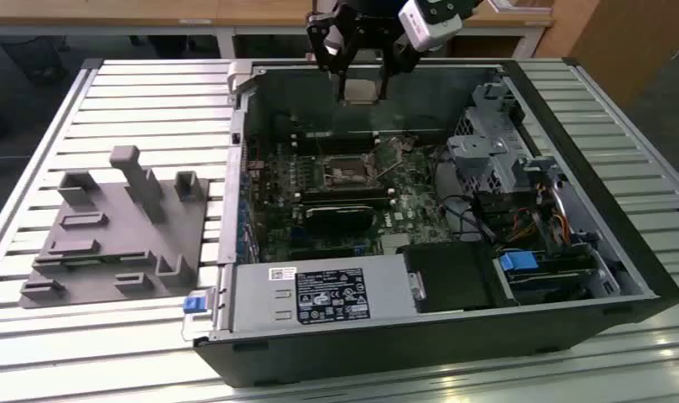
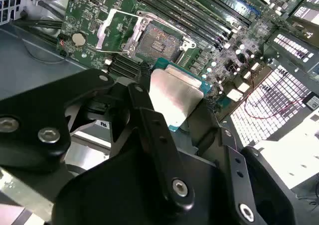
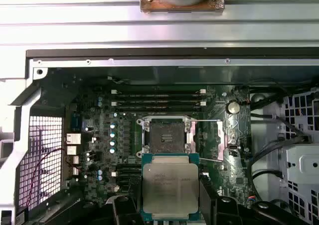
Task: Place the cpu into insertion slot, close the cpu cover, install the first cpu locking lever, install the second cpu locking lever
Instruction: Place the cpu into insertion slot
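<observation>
Remote inspection, single arm.

1. Claw [image 1: 363, 84]: it hangs over the far part of the open computer case [image 1: 429, 344] in the exterior view. It is pinching the cpu [image 1: 361, 92]. In the second wrist view the black fingers [image 2: 149, 120] press on opposite edges of the chip.

2. The cpu: held in the air, clear of the board, with its dull metal top toward both wrist cameras. In the first wrist view its green edge shows around the metal lid. It sits level between the fingers and touches nothing else that I can see.

3. Insertion slot [image 3: 167, 137]: bare, with the dark contact field exposed. The cpu is above the motherboard [image 1: 351, 210] and not seated in the slot.

4. The cpu cover [image 2: 113, 30]: the silvery frame stands swung up, hinged beside the slot and tilted away from it. It is open.

5. Surroundings: the case lies on its side on a slatted metal desk [image 1: 127, 92]. A power supply [image 1: 316, 294] sits at the case's near edge, with cables and drive cages on the exterior view's right. A grey moulded fixture [image 1: 115, 235] rests on the desk at the exterior view's left, close beside the case. I cannot tell how the locking levers stand
</observation>
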Robot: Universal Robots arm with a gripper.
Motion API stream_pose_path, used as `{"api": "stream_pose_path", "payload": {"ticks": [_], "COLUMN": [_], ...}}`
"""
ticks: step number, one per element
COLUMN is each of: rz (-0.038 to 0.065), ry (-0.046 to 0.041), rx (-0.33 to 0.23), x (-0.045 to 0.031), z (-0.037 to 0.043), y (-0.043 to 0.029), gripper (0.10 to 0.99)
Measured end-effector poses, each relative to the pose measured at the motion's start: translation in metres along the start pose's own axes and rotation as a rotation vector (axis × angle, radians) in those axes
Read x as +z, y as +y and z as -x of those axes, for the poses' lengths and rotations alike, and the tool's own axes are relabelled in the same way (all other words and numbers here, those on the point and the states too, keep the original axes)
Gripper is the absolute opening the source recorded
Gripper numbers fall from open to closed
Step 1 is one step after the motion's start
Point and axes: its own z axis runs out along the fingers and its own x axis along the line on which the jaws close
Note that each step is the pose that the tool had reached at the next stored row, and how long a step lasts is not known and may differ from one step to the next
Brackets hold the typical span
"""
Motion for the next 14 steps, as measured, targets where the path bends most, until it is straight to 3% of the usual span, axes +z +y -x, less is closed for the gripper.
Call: {"api": "stream_pose_path", "payload": {"ticks": [14], "rz": [0.001], "ry": [-0.0029], "rx": [0.033], "x": [0.0001], "z": [0.0], "y": [0.0], "gripper": [0.541]}}
